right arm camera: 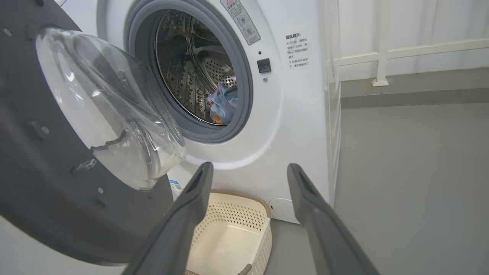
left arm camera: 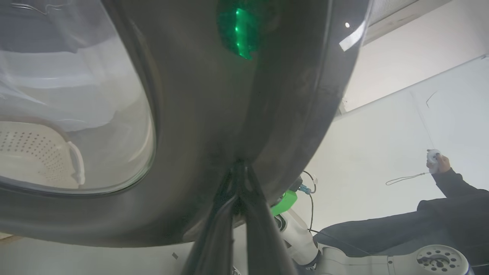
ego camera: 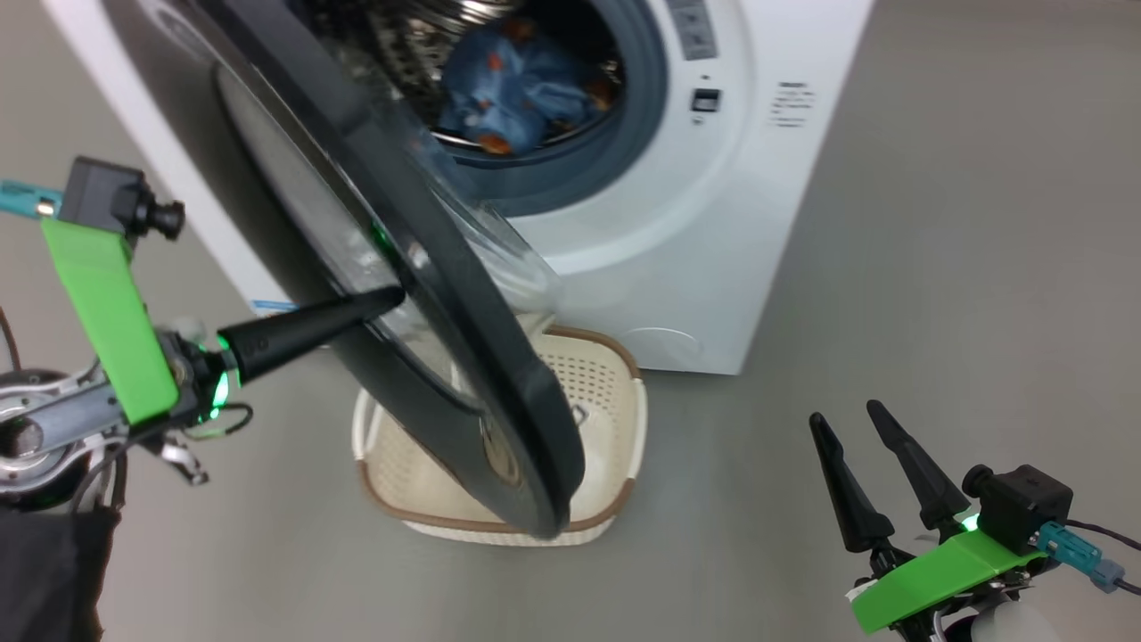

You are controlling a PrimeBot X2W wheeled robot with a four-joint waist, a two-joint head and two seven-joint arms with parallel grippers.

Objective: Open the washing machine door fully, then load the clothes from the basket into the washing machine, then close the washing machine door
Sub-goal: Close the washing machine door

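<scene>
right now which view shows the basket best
Right wrist view: the basket shows its inside and far wall plainly. In the head view the washing machine door covers its middle. The left wrist view catches a corner and handle through glass.

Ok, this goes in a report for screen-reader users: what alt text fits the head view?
The shut left gripper touches its tips to the outer face of the half-open washing machine door, which hangs over the basket. Blue clothes lie inside the washing machine; the open right gripper sits at lower right, holding nothing.
</scene>
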